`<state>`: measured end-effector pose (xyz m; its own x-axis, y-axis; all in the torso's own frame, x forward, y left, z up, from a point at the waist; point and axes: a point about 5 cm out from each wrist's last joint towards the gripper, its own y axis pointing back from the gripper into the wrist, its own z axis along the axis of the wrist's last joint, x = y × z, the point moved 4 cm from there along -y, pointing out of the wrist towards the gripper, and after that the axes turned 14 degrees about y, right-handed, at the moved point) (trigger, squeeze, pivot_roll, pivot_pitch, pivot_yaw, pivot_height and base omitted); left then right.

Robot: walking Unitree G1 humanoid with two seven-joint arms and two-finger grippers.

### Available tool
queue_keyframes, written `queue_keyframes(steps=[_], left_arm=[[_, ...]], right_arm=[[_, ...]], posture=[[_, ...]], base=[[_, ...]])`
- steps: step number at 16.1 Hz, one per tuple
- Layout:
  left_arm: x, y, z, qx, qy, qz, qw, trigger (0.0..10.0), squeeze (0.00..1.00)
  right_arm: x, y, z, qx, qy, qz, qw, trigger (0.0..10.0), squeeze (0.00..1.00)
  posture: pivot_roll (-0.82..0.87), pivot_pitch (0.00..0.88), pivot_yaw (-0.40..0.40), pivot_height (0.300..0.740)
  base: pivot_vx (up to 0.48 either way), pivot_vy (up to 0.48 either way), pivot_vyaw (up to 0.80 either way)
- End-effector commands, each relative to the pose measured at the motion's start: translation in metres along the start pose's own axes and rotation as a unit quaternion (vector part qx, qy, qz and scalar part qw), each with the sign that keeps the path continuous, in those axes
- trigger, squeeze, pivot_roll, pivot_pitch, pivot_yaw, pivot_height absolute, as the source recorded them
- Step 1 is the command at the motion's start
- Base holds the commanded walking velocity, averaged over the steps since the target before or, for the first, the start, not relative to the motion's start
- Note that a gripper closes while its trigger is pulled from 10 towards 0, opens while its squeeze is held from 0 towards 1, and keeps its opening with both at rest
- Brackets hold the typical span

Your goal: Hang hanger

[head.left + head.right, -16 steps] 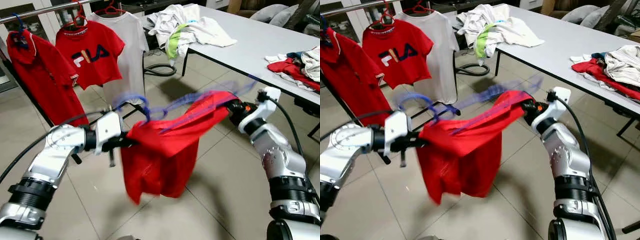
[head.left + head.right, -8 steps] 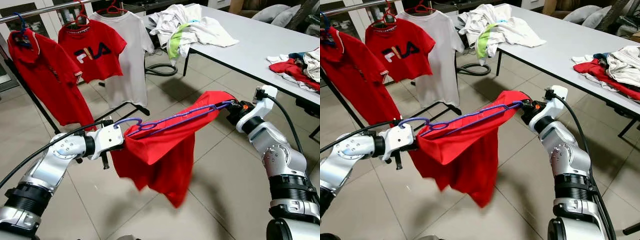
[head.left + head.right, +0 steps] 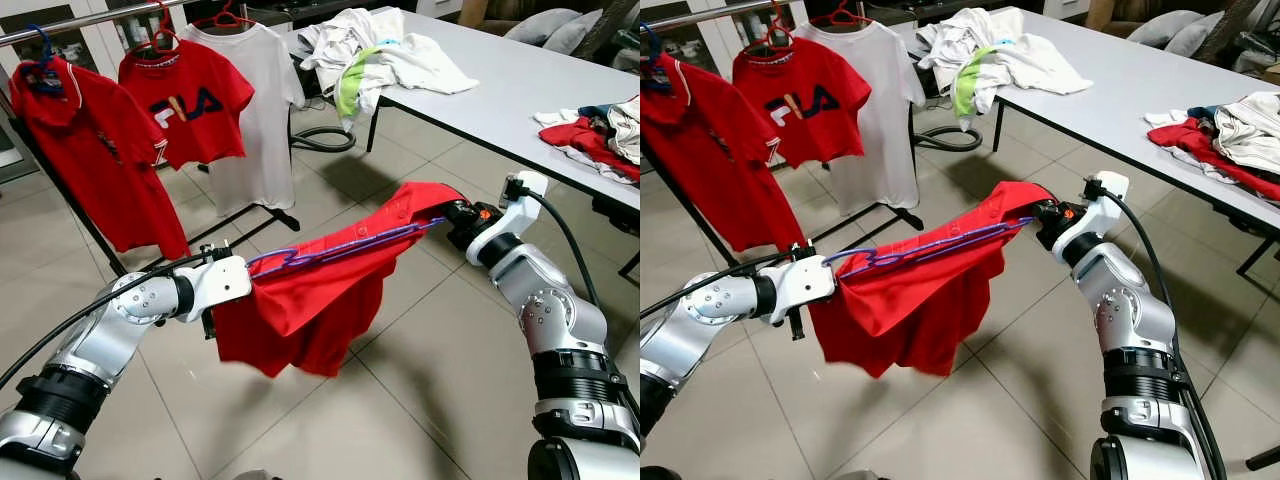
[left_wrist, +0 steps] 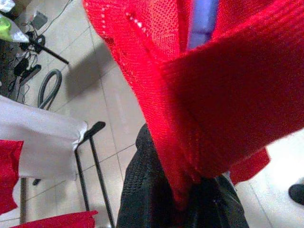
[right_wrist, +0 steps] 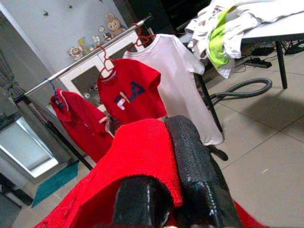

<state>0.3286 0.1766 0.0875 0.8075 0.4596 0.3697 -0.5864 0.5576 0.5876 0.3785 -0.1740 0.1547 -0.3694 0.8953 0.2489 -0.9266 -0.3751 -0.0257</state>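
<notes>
The left hand (image 3: 222,290) and right hand (image 3: 455,215) each stayed clamped on an end of the red shirt (image 3: 300,310), stretched between them above the floor with the purple hanger (image 3: 330,248) only partly inside, near the rack (image 3: 80,20).

You hold a red shirt (image 3: 300,310) with a purple hanger (image 3: 340,245) only partly in it; the rack's tee (image 3: 255,110) is white.

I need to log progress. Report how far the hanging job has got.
Done: the purple hanger is partly in the red shirt. In hand: the left hand and right hand hold the shirt stretched between them, above the floor. Left: fitting the hanger fully into the shirt, then hooking it onto the rail, where three garments already hang.
</notes>
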Motion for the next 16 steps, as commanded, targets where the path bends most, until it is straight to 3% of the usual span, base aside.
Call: queue_keyframes(steps=[1,5,9,11,16], left_arm=[[0.007,0.005,-0.017,0.043,0.004,0.015,0.999,0.0,0.00],[0.033,0.004,-0.014,0.031,0.021,0.128,0.991,0.0,0.00],[0.038,-0.002,-0.011,0.026,0.010,0.155,0.988,0.0,0.00],[0.039,-0.008,-0.014,0.040,0.008,0.156,0.987,0.0,0.00],[0.047,-0.022,-0.017,0.079,0.007,0.174,0.982,0.0,0.00]], right_arm=[[-0.005,0.001,0.023,-0.035,0.008,-0.014,0.999,0.0,0.00],[0.000,0.001,0.019,-0.034,0.005,-0.006,0.999,0.0,0.00],[0.008,-0.001,0.015,-0.029,0.004,0.008,1.000,0.0,0.00],[0.018,-0.003,0.016,-0.028,0.008,0.026,0.999,0.0,0.00],[0.068,-0.003,0.010,-0.005,0.046,0.105,0.993,0.0,0.00]], posture=[[-0.03,0.000,0.038,0.740],[-0.03,0.000,0.040,0.740],[-0.03,0.000,0.038,0.740],[-0.03,0.000,0.038,0.740],[-0.04,0.000,0.046,0.740]], base=[[0.000,0.000,0.00],[0.000,0.000,0.00],[0.000,0.000,0.00],[0.000,0.000,0.00],[0.000,0.000,0.00]])
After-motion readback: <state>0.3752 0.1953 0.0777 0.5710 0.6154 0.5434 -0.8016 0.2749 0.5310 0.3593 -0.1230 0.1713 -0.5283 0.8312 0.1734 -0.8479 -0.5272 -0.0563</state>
